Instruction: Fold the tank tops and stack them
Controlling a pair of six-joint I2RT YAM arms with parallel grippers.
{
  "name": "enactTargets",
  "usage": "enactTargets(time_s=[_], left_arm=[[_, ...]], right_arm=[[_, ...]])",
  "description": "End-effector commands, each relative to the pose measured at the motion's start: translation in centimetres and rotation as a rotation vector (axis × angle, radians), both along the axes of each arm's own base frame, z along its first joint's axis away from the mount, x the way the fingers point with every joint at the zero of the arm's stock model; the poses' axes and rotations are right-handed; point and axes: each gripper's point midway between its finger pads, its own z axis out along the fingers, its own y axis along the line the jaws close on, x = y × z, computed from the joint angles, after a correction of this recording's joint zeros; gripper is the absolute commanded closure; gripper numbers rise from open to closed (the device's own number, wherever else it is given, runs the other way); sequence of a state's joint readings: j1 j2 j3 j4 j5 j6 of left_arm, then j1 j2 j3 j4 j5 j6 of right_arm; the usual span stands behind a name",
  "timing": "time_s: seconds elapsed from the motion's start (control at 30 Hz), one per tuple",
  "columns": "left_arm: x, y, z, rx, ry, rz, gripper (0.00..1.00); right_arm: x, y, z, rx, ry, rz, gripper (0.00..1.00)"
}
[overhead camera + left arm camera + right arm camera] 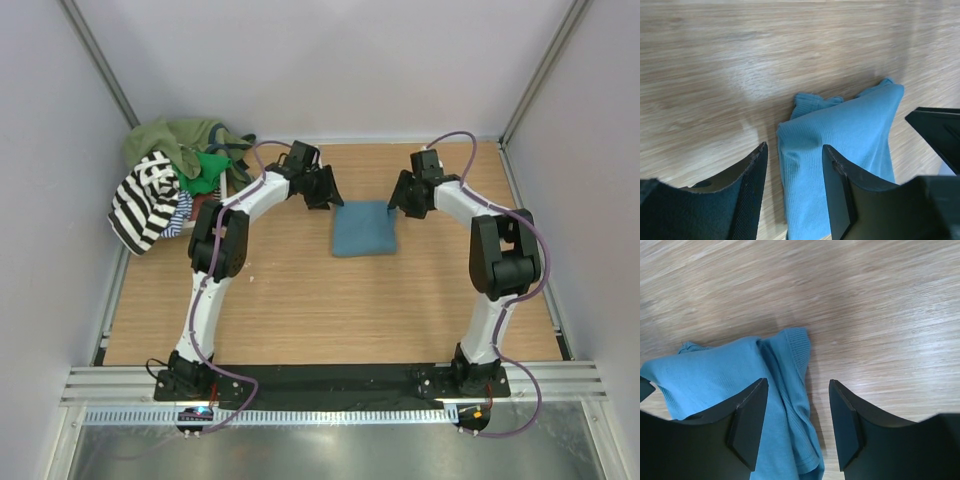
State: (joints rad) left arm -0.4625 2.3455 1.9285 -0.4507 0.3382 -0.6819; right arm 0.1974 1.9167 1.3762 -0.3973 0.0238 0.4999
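So the teal tank top [364,228] is sitting a bit past the middle of the tabletop [300,300], toward the far edge, folded down into a compact, roughly square packet. Up close it's a plain teal-blue ribbed knit with a few soft creases. From the left wrist camera you can see a couple of bunched bits of fabric poking out at its far end, so the fold isn't perfectly tidy. From the right wrist camera the layers show along one side, with a ribbed band running down that edge. The left gripper [794,150] is at the packet's far-left corner with its fingers apart, cloth showing in the gap but nothing pinched. The right gripper [797,385] is at the far-right corner, fingers also spread, straddling the cloth's edge with bare wood on one side, and it's not clamped on anything either. The rest of the tops are in a heap [175,180] in the far-left corner of the tabletop. That's an olive top [165,140] at the back, a green top [210,168] in the middle, the black-and-white striped top [145,200] draped out toward the left edge, and a thin navy-striped top [180,215] peeking out beside it.
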Motion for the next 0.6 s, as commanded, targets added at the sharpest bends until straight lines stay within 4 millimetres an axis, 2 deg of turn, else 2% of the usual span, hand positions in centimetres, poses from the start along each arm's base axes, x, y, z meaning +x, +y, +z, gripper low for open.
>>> enactTargets(time_s=[0.0,0.1,0.3,0.33,0.37,0.47,0.57], left_arm=[[0.9,-1.2,1.1,-0.071,-0.043,-0.016,0.51],[1.2,-1.5,0.9,-0.081,-0.042,-0.019,0.53],[1.4,-2.4,-0.2,-0.095,-0.022,-0.025,0.58],[1.5,-2.4,-0.2,-0.096,-0.022,-0.024,0.61],[1.5,-2.4,-0.4,-0.095,-0.021,-0.024,0.69],[1.6,-2.5,-0.3,-0.099,-0.025,-0.023,0.82],[1.7,-2.6,0.2,-0.106,-0.035,-0.025,0.83]], right_arm=[[0.9,1.4,2.8,0.137,-0.1,0.044,0.42],[1.1,1.8,2.2,0.183,-0.095,0.065,0.41],[1.1,4.1,0.2,0.303,-0.056,0.139,0.4],[1.0,4.5,-0.2,0.328,-0.047,0.151,0.4],[1.2,4.6,-0.3,0.339,-0.054,0.154,0.4],[1.0,4.6,-1.3,0.355,-0.034,0.142,0.45],[0.9,4.2,-1.5,0.338,-0.035,0.137,0.44]])
